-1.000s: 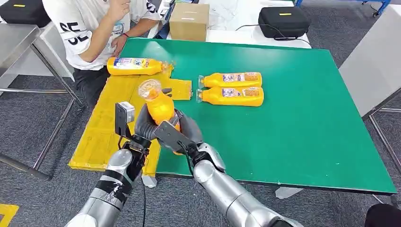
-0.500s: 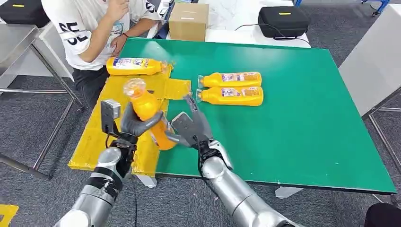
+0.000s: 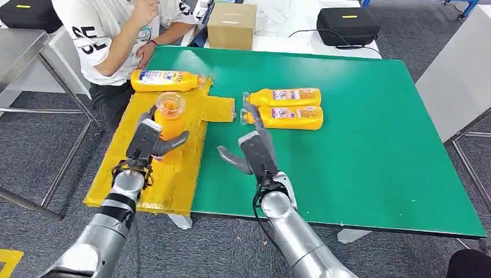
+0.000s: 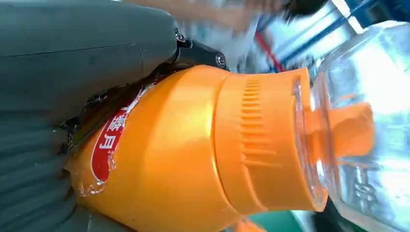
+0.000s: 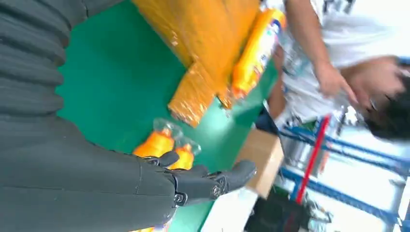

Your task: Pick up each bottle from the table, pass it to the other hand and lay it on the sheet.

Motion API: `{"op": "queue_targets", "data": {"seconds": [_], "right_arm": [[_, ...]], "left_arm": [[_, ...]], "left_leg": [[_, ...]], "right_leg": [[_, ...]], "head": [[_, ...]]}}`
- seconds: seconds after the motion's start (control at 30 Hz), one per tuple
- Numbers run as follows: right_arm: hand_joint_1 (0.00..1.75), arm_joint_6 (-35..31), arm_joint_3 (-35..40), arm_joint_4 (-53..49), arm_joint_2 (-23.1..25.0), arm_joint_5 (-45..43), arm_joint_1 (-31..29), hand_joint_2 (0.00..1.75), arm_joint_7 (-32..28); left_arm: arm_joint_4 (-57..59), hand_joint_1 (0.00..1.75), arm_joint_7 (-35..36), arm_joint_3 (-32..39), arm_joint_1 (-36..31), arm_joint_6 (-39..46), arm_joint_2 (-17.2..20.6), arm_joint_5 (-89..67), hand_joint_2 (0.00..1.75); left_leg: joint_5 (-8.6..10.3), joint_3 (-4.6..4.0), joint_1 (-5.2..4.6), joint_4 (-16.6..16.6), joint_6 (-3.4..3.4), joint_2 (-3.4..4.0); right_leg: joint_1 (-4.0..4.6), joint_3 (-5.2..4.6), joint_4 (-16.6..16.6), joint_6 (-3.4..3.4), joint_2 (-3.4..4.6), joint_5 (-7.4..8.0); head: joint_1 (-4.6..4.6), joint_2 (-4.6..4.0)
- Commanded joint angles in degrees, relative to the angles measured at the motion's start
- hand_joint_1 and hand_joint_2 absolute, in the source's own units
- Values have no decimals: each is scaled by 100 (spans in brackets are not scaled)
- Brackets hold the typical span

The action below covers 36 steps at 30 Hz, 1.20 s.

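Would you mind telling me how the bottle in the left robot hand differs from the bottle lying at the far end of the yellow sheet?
The held bottle stands upright above the yellow sheet, gripped by the left robot hand; the far bottle lies on its side, resting on the sheet and untouched. Both are orange with clear caps.

sheet (image 3: pixel 173 168) middle bare, one bottle (image 3: pixel 165 80) – far edge

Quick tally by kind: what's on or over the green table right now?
Orange bottles: 4 (one in the left hand at, one on the yellow sheet at, two on the table at and)
Yellow sheets: 1
Total: 5
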Motion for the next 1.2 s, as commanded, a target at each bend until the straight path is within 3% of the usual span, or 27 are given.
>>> {"op": "queue_targets", "data": {"seconds": [0.03, 0.3, 0.57, 0.6, 0.9, 1.0, 1.2], "right_arm": [[0, 53, -542, -1106, -448, -95, 553, 175, -54], [0, 119, -589, -1113, -477, -131, 565, 175, -75], [0, 450, -635, -860, -459, -277, 386, 175, -153], [0, 523, -634, -775, -447, -332, 389, 175, -60], [0, 515, -640, -632, -458, -344, 471, 175, -188], [0, 597, -617, -435, -437, -353, 418, 175, -194], [0, 655, -568, -12, -395, -375, 377, 175, -334]], "left_arm": [[1306, 175, 211, -222, -868, 509, 577, -1191, 175], [1544, 175, 348, -534, -963, 822, 827, -2037, 175], [2774, 175, 615, -1692, -1287, 338, 1371, -3683, 175], [2965, 175, 592, -1810, -1307, 17, 1375, -3763, 175], [2985, 175, 583, -1827, -1154, 139, 1331, -3774, 175], [3161, 175, 492, -2061, -1123, -220, 1372, -3929, 175], [3365, 175, 645, -2224, -798, -145, 1228, -4032, 175]], "left_leg": [[-12, 29, 5, -1, -5, -14], [-19, 37, 5, 4, -8, -3], [-9, 22, 1, -3, -6, 10], [-12, 26, 3, -1, -7, 11], [-15, 25, 5, 2, -5, 0], [-7, 11, 3, -1, -4, 3], [-17, 55, 0, -15, -9, 13]], "right_leg": [[5, 34, 0, -8, -14, -16], [5, 40, 5, -11, -3, -20], [1, 20, 1, -8, 8, -7], [3, 23, 2, -9, 10, -9], [4, 28, 3, -8, -1, -16], [2, 13, 1, -7, 2, -8], [0, 52, -8, -14, 12, -16]], "head": [[2, 0], [2, 0], [2, 0], [2, 0], [2, 0], [2, 0], [2, 0]]}}
